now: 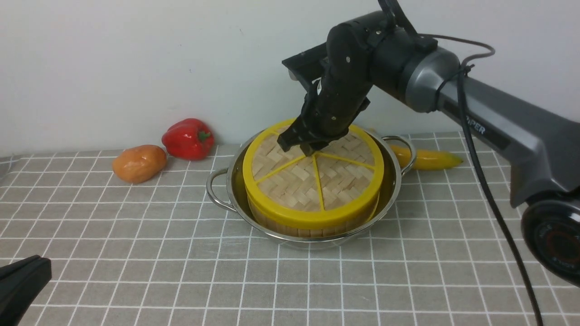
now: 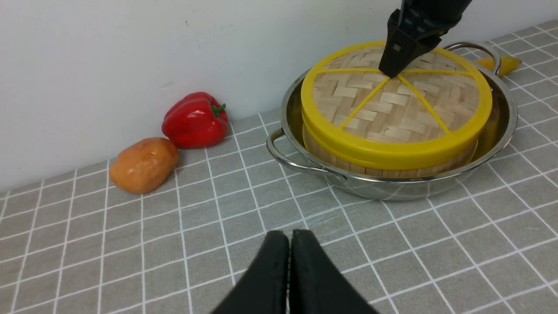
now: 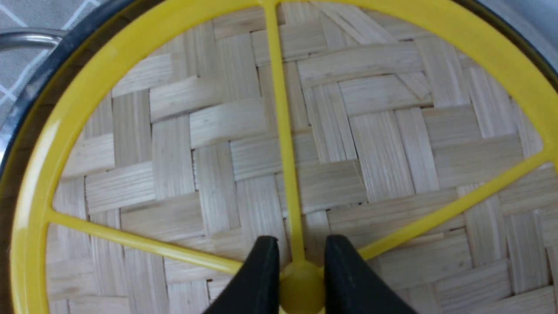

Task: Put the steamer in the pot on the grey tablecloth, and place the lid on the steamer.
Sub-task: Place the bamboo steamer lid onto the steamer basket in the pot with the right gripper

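Left claw (image 2: 290,237) clenched, empty, high over grey tablecloth (image 1: 181,253). Right claw (image 3: 301,261) clamped on knob (image 3: 301,285) of lid (image 1: 312,181). Lid looks seated on steamer (image 1: 312,230) inside pot (image 1: 389,183). Risk: lifting away before letting go drags lid off or tips steamer.

grey arm (image 1: 498,122), black right tool (image 1: 299,147), black cable (image 1: 494,203)
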Robot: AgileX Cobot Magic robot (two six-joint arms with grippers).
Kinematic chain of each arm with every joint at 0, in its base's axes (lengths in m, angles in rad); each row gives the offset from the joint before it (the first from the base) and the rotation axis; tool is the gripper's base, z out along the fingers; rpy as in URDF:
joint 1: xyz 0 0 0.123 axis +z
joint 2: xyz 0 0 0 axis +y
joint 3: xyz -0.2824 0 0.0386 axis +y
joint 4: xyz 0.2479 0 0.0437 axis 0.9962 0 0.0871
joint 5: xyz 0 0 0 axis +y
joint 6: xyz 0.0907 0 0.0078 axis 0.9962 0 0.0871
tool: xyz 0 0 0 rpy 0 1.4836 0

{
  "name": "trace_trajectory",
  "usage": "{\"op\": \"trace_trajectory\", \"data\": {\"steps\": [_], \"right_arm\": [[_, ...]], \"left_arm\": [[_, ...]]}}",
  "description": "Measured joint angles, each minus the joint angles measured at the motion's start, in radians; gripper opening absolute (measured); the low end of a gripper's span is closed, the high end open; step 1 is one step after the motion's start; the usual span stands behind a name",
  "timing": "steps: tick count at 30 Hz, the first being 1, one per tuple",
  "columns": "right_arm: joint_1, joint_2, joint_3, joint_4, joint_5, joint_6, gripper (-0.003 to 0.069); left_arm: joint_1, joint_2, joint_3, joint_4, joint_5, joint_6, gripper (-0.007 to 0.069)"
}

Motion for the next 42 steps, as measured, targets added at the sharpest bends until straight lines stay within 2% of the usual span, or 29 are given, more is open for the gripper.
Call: {"op": "trace_trajectory", "data": {"steps": [42], "right_arm": [[-0.001, 0.0, 0.001, -0.006, -0.001, -0.022, 0.0146]], "left_arm": [[0.0, 0.0, 0.0, 0.0, 0.0, 0.0, 0.0002]]}}
